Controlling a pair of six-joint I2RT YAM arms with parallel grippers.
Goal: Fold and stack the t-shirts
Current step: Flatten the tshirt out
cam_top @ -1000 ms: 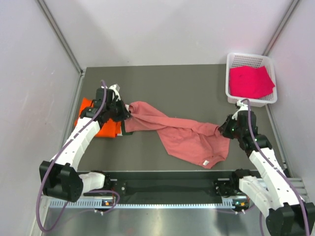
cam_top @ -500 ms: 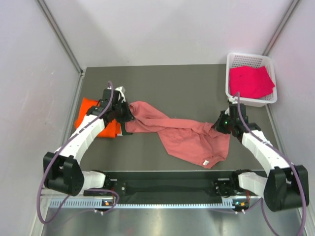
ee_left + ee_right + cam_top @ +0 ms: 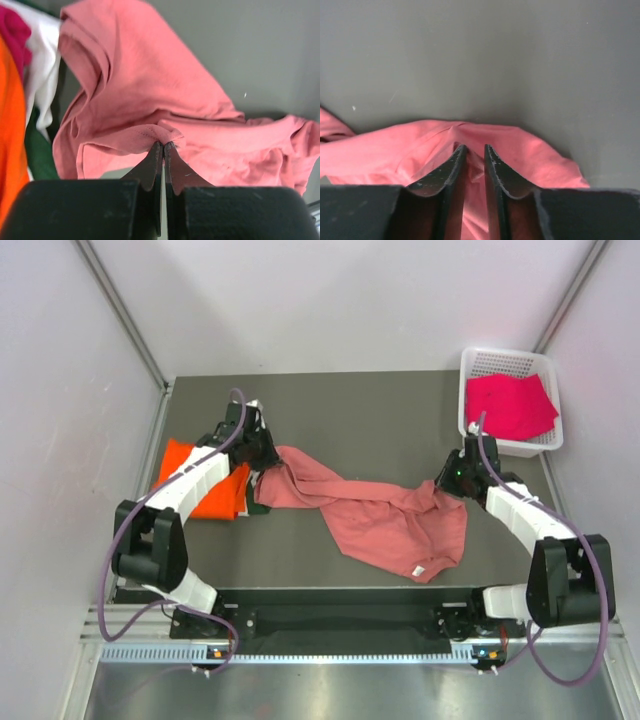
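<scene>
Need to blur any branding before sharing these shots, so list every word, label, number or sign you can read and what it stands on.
None: no text can be read in any view.
The salmon-pink t-shirt, orange t-shirt and magenta t-shirt are plain, with no print showing.
The white basket carries no label that can be seen.

My left hand [image 3: 267, 457] and right hand [image 3: 446, 484] now sit farther up the table [image 3: 380, 420], each carrying its pinched end of the crumpled salmon-pink cloth t-shirt [image 3: 385, 520] along.
</scene>
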